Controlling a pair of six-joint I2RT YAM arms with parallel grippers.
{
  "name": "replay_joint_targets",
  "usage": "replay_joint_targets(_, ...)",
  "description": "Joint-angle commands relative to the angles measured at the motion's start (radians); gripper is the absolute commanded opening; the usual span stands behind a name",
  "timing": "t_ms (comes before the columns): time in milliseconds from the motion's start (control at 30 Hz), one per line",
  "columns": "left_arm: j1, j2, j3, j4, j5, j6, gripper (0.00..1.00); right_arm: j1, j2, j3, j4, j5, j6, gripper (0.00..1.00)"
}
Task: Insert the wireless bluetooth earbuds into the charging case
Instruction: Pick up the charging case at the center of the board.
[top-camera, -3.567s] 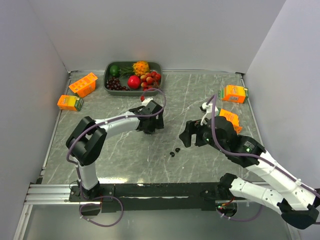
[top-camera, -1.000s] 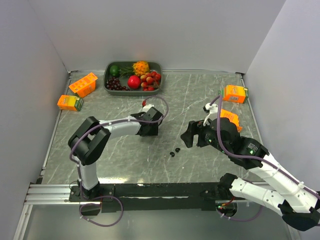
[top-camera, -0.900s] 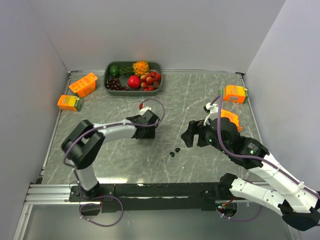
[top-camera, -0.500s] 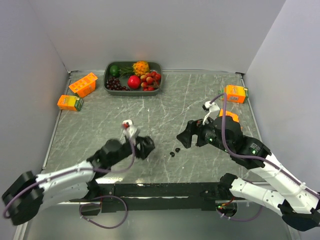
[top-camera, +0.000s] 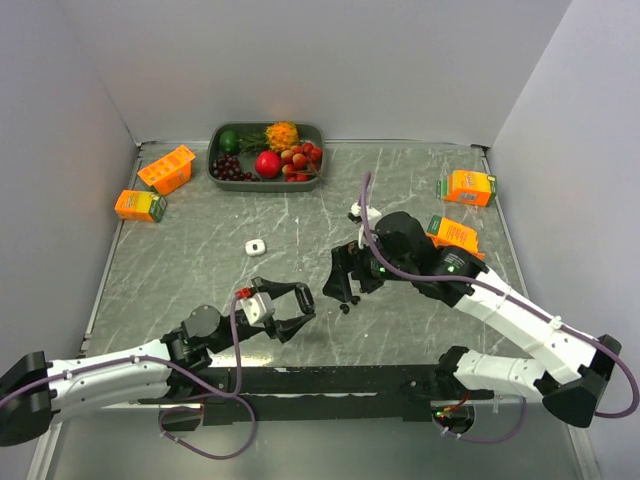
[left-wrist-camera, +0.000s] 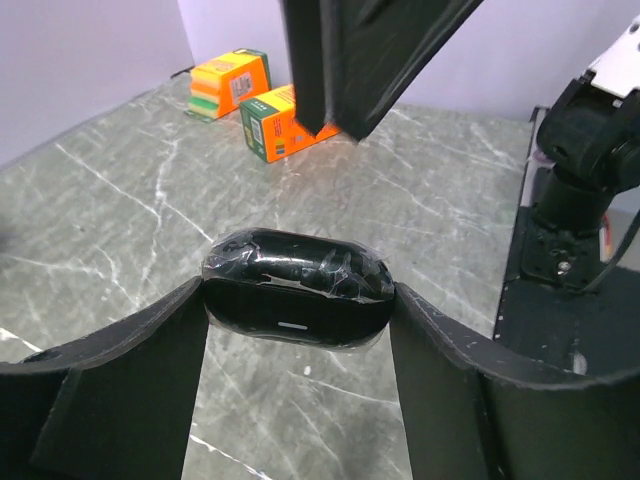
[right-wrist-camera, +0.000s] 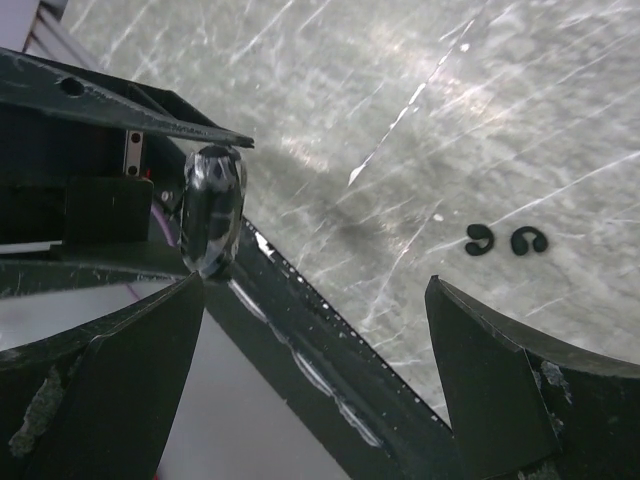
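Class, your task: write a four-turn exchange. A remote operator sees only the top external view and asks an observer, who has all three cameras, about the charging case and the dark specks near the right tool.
Operator: From above I cannot see between the fingers of the left tool. Is the charging case there?
Observer: Yes. The left wrist view shows it, glossy black, clamped between those fingers.
Operator: And the dark specks by the right tool?
Observer: The right wrist view shows that they are two black earbuds, lying side by side but not touching on the marbled table.
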Motion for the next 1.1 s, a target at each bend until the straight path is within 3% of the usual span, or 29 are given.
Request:
replay_joint_targets(0,-0.054,0.022,0.085,-0.035,-0.084,0.126,0.01,0.016,0.023,0.082,0.061,-0.049,-0.016,0.99)
replay_joint_targets(333,-0.093,0.092,0.111,-0.021,-0.117,0.144,0.01,0.072,0.1,0.116,0.055,-0.048,-0.016,0.99)
replay_joint_targets(1067,-0.116,0.01,0.114,-0.05,-0.145,0.146,0.01,0.085,0.184,0.085,0.021,-0.002,-0.009,0.96)
